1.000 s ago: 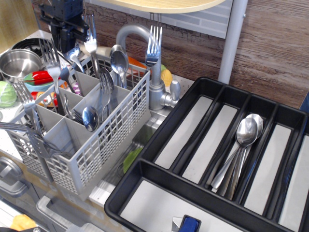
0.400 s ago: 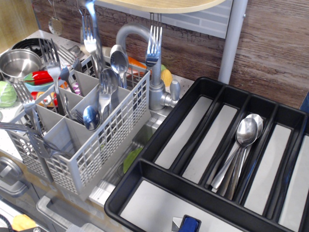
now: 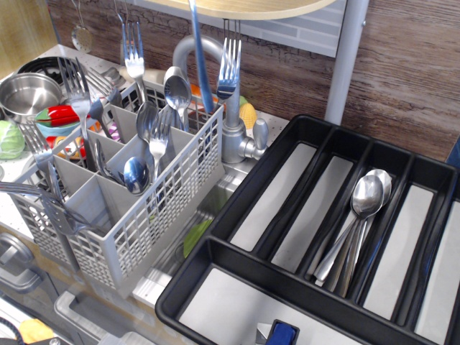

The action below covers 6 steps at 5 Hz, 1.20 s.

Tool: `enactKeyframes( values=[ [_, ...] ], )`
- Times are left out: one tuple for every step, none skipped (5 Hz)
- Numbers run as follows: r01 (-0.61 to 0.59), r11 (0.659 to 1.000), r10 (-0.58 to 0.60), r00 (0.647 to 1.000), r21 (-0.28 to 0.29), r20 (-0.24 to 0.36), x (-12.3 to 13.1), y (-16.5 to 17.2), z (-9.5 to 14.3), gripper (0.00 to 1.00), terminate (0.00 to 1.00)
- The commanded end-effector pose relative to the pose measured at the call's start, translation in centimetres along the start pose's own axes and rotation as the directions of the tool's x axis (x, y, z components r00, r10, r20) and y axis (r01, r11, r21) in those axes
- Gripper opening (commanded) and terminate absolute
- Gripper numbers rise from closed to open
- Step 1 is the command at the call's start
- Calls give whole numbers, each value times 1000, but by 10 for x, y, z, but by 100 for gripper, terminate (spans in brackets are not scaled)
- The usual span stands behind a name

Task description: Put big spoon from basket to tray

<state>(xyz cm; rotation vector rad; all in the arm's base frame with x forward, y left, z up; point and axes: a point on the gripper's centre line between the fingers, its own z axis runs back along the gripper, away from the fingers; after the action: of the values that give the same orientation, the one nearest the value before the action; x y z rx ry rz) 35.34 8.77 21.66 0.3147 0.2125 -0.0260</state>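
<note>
A: Nearest edge, 6 o'clock: what is there?
B: A small blue object (image 3: 282, 334) in the front cross compartment of the tray (image 3: 215, 251). The tray fills the 4 o'clock part of the view. It is black, with long parallel slots that have pale bottoms.

A: Anything in the slots?
B: A few steel spoons (image 3: 365, 198) lie together in one slot at 3 o'clock, bowls toward the wall. The other slots show bare bottoms.

A: Basket?
B: The basket (image 3: 144, 223) is at 8 to 9 o'clock, grey grid, just beside the tray's left corner. It holds upright cutlery: a small spoon (image 3: 134, 175) in a near cell, a fork (image 3: 159, 133) and more forks and spoons behind. A tap (image 3: 231, 140) stands at the basket's 3 o'clock side.

A: Big spoon, position?
B: The big spoon (image 3: 201, 68) reads only as a slim blurred bluish streak. It hangs from the top edge at 12 o'clock, crosses the tap's arch, and its lower end is over the basket's far rim. It is clear of the tray. Its bowl is above the frame.

A: Gripper state?
B: The gripper is above the frame, so wide or narrow cannot be told.

A: Farther back?
B: A steel pot (image 3: 27, 93) at 10 o'clock, and a wood-grain wall (image 3: 410, 72) behind.
</note>
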Motion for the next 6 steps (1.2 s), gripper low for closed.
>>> enactKeyframes(
  values=[
    [-1,997,4,999,-73,47,4,-15,24,0,0],
    [60,993,-45,989,-104,139,3,-33,0,0,0],
    [52,978,-7,976,-202,216,-7,-57,-28,0,0],
    [27,959,57,957,-283,284,-19,-81,-53,0,0],
    [30,941,87,942,-338,325,-19,-100,-59,0,0],
    [58,919,75,945,-389,319,-12,-116,-65,0,0]
  ],
)
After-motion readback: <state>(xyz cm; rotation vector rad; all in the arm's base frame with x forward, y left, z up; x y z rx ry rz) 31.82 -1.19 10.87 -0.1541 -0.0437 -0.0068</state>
